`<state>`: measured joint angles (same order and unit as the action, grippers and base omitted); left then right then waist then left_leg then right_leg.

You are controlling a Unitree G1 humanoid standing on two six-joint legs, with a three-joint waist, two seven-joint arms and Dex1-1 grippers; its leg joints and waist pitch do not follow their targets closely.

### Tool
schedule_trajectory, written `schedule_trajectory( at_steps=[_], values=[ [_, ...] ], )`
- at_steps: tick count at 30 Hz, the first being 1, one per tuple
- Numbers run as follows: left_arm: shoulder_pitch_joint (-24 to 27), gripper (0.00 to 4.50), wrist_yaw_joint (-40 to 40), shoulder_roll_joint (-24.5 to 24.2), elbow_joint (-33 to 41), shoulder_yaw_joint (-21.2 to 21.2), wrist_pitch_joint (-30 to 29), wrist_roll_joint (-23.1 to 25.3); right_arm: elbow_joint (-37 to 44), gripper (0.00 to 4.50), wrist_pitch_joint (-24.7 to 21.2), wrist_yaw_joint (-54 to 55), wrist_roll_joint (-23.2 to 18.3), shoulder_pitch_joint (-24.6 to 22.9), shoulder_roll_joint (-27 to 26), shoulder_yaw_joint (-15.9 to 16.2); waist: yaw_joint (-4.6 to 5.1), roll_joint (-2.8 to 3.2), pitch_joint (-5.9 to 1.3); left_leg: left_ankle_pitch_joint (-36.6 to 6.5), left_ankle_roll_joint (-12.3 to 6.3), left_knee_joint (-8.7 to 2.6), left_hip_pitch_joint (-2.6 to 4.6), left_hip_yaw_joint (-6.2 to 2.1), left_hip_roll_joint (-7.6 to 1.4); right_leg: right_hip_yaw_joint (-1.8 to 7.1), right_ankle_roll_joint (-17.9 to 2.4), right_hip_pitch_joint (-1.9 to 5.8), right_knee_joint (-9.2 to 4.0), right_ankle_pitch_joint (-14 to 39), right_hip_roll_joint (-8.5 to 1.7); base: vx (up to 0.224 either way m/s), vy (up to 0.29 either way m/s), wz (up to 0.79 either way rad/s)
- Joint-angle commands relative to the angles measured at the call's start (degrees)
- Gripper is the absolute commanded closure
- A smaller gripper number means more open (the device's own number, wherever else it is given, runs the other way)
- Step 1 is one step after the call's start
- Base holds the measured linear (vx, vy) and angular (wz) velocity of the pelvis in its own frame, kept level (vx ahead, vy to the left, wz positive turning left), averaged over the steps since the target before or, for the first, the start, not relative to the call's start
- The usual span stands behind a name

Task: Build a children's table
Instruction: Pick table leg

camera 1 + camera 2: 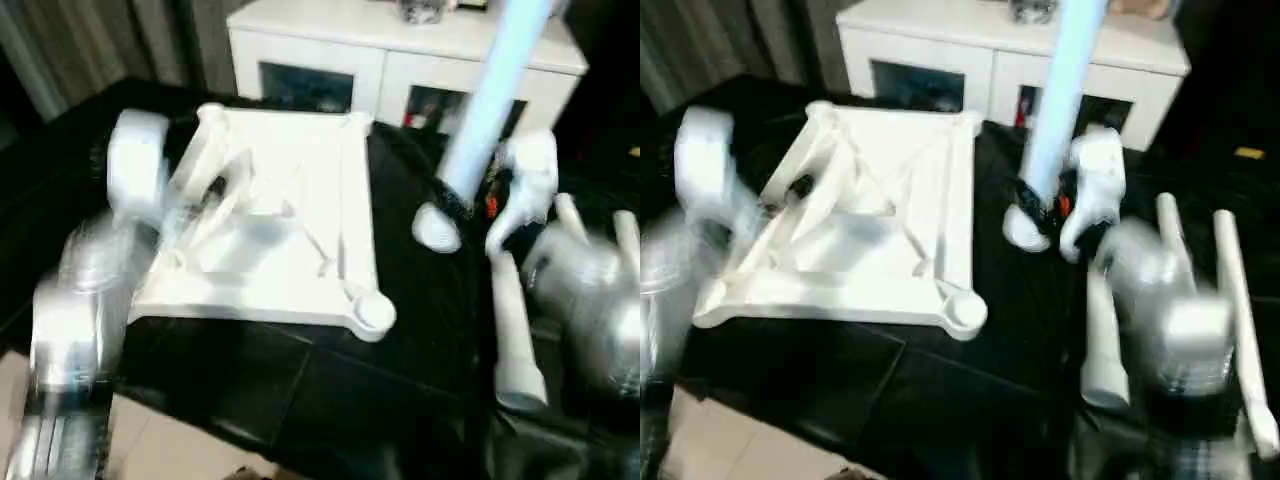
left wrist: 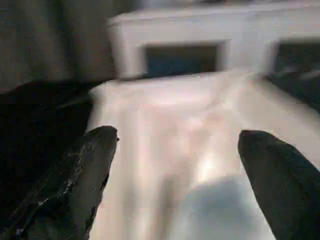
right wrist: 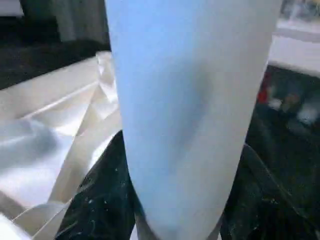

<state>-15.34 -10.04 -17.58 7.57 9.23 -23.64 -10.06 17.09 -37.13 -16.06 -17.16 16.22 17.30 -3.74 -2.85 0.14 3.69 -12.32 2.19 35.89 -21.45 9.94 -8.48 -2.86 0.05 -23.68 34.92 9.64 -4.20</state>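
A: Where's the table top [image 1: 290,235]?
B: Ribs up on black desk [image 1: 330,400] — white cabinet [image 1: 400,60] behind.
A: Tools?
B: Right tool [image 1: 1045,215] clamped on an upright leg [image 1: 490,100], beside the top. Left tool [image 2: 177,165] spread wide over the top — empty. Spare legs [image 1: 1235,320] far right.

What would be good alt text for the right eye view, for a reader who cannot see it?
The right gripper holds a white leg upright beside an upside-down white tabletop on a black surface. Three more legs lie to the right, the left arm is at the tabletop's left edge, and a white cabinet stands behind.
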Motion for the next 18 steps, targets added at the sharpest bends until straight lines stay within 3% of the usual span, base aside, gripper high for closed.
schedule_trajectory(
  at_steps=[1,2,3,4,5,6,7,8,9,10,11,12,13,14,15,16,17,18],
  values=[
    [1.77,0.12,4.15,2.81,4.76,-0.60,1.92,2.05,3.44,2.63,1.36,3.04,0.58,-2.64,-2.35,1.49,-0.10,0.43,-4.29,-2.32,-2.54,-4.48,0.66,-1.35,-4.47,2.77,-13.21,2.86,-3.29,3.71,-3.71,0.000,0.000,0.00],
    [4.09,0.12,5.80,4.65,5.94,-1.19,3.93,2.85,4.02,2.63,6.15,3.65,2.83,-5.41,-3.10,3.37,-0.52,0.40,-4.32,-5.12,-2.98,-4.49,0.61,-1.20,-4.17,2.92,-13.64,3.06,-3.54,6.37,-4.23,0.000,0.000,0.00],
    [4.09,0.12,5.80,4.65,5.94,-1.19,3.93,2.85,4.02,2.63,6.15,3.65,2.83,-5.41,-3.10,3.37,-0.79,0.16,-4.19,-6.49,-3.37,-4.43,0.52,-0.95,-4.08,3.25,-13.81,3.10,-3.92,8.00,-4.79,0.000,0.000,0.00],
    [5.34,0.12,7.67,5.92,5.73,-1.74,5.69,3.70,3.13,2.63,7.59,4.48,3.46,-7.03,-4.29,4.04,-1.26,0.51,-3.97,-8.61,-4.82,-4.15,0.23,-0.82,-3.65,4.06,-14.13,3.48,-4.65,12.04,-6.21,0.000,0.000,0.00],
    [5.98,0.12,9.17,7.09,5.17,-2.01,6.91,3.96,2.30,2.63,8.93,5.50,4.03,-8.00,-5.65,3.95,-1.70,-0.21,-3.60,-9.96,-6.54,-2.84,-0.02,-1.22,-3.69,5.70,-14.11,3.85,-6.38,18.09,-8.97,0.000,0.000,0.00],
    [6.20,0.12,10.31,7.54,4.24,-2.59,8.29,4.78,1.70,2.63,8.85,6.21,3.51,-8.50,-7.14,3.28,-2.24,-0.32,-3.48,-9.94,-6.95,-1.70,-0.08,-1.58,-3.69,6.78,-13.93,4.10,-7.46,21.99,-10.69,0.000,0.000,0.00],
    [6.04,0.12,11.17,7.34,2.91,-4.12,10.36,6.91,1.54,2.63,8.71,7.00,3.14,-9.08,-8.17,2.86,-3.03,-0.46,-3.00,-8.99,-7.07,0.91,-0.96,-3.16,-4.13,9.20,-12.34,4.79,-9.27,31.82,-14.47,-0.048,0.087,-0.02],
    [5.68,0.12,11.24,7.59,2.30,-4.58,10.84,7.78,1.62,2.63,8.58,7.30,3.36,-9.23,-8.40,2.84,-3.40,0.31,-2.92,-9.24,-4.62,2.39,-0.19,-3.79,-4.21,11.90,-10.10,3.68,-10.19,40.16,-13.95,-0.048,0.087,-0.02],
    [5.62,0.12,11.24,7.65,2.23,-4.63,10.90,7.95,1.66,2.63,8.53,7.35,3.42,-9.26,-8.44,2.85,-3.43,-0.11,-2.75,-10.53,-4.00,1.73,-0.07,-3.93,-3.77,11.68,-9.06,3.52,-9.73,41.99,-12.29,-0.048,0.127,-0.19],
    [5.12,0.12,11.05,8.02,1.70,-4.77,10.97,8.53,1.56,2.63,8.40,7.39,3.91,-9.28,-8.47,2.99,-2.93,-0.20,-2.64,-12.49,-4.02,-0.94,0.85,-3.14,-3.04,9.90,-7.00,2.77,-8.81,41.94,-8.28,-0.089,0.168,-0.23],
    [4.48,0.12,10.35,8.32,1.23,-5.30,11.00,8.82,1.30,2.63,8.69,7.54,4.37,-9.21,-8.43,3.05,-2.11,1.48,-3.26,-20.51,-0.49,-2.36,7.19,-0.26,-3.22,7.67,-5.00,-2.63,-7.31,35.41,-2.43,-0.089,0.168,-0.23],
    [4.09,0.12,10.27,8.14,0.92,-5.86,11.13,9.47,1.28,2.63,8.54,7.56,3.93,-9.15,-8.61,2.74,-0.03,1.27,-2.86,-24.42,-0.71,-4.65,7.44,0.35,-3.09,4.94,-4.31,-3.22,-4.94,29.38,0.41,-0.101,0.200,-0.35],
    [3.46,0.12,10.18,8.29,0.51,-6.51,11.14,9.92,1.16,2.63,8.58,7.76,3.76,-9.07,-8.53,2.42,0.22,2.73,-2.64,-31.50,-0.71,-7.88,5.92,3.42,-4.69,0.02,-4.78,-3.60,0.31,22.19,1.81,-0.087,0.212,-0.54],
    [3.28,0.12,10.19,8.57,0.29,-6.72,11.33,9.80,0.98,2.63,9.09,7.96,4.09,-9.17,-8.32,2.49,0.05,2.62,-2.33,-37.45,-0.47,-10.40,3.89,5.62,-7.24,-3.38,-4.87,-1.85,5.83,16.42,0.38,-0.087,0.212,-0.54],
    [3.28,0.12,10.19,8.57,0.29,-6.72,11.33,9.80,0.98,2.63,9.09,7.96,4.09,-9.17,-8.32,2.49,0.05,2.62,-2.33,-37.45,-0.47,-10.40,3.89,5.62,-7.24,-3.38,-4.87,-1.85,5.83,16.42,0.38,-0.087,0.181,-0.56],
    [2.86,0.12,10.66,8.96,-0.51,-7.00,11.69,9.96,0.36,2.63,9.96,7.99,4.39,-9.20,-8.17,2.63,-0.93,1.17,-1.56,-43.02,2.59,-12.74,3.39,8.05,-10.48,-5.08,-4.91,0.48,9.45,15.63,-2.07,-0.060,0.114,-0.57],
    [2.74,0.12,10.92,9.03,-0.88,-7.18,11.89,10.05,0.03,2.63,10.22,7.97,4.55,-9.11,-8.46,2.61,-1.30,-0.95,-2.55,-41.62,6.92,-9.12,6.22,8.88,-8.85,-1.46,-4.16,-0.90,4.82,26.02,-3.59,-0.060,0.114,-0.57],
    [2.72,0.12,11.08,8.53,-0.96,-8.00,12.30,11.14,-0.08,2.63,10.15,8.18,4.54,-9.02,-8.86,2.37,-1.85,-1.96,-2.36,-37.84,8.66,-1.10,8.13,7.29,-5.61,3.41,-3.63,-4.53,-4.71,39.41,-7.92,-0.035,0.105,-0.50]
  ],
)
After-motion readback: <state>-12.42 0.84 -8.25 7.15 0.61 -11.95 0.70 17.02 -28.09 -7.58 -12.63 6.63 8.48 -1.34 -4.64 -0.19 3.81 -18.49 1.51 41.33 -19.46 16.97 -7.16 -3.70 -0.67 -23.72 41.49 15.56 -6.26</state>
